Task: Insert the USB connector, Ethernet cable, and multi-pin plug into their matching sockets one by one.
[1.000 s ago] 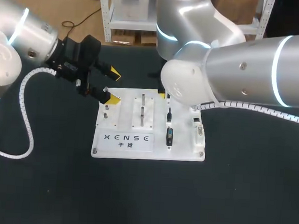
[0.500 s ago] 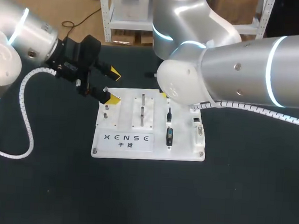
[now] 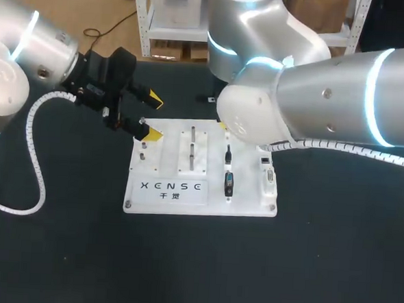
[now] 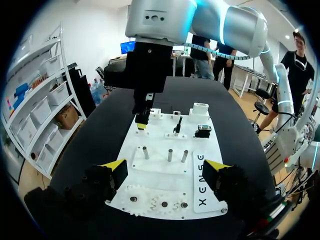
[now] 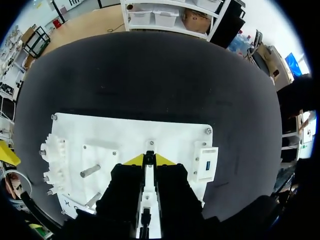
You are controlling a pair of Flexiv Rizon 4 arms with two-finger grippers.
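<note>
The white board [image 3: 154, 198] is the landmark. The right gripper [image 5: 149, 161] hangs over the board's far edge, lined up with the narrow rail [image 3: 234, 166] that runs from back to front. Two plugs are parked on that rail: a thin black plug [image 3: 228, 153], most likely the Ethernet one, and a wider black plug [image 3: 229, 184] nearer the front edge. Something is clamped by the right gripper, most likely the USB plug. The left gripper [image 4: 167, 167] is held over the board's left end, its jaws wide apart with nothing gripped. The socket block [image 5: 206, 167], with its blue-lined slot, sits at the board's right edge, just beside the rail.

The step in hand is judged to be the pick-up of the first plug, so little of the task looks done. The grip is best centred on the plug's body, across its flat sides. The plug is best lifted straight off the rail so the lead is not dragged, then kept square to its slot and pressed home gently. If it snags, it should be backed off and realigned, never forced.
</note>
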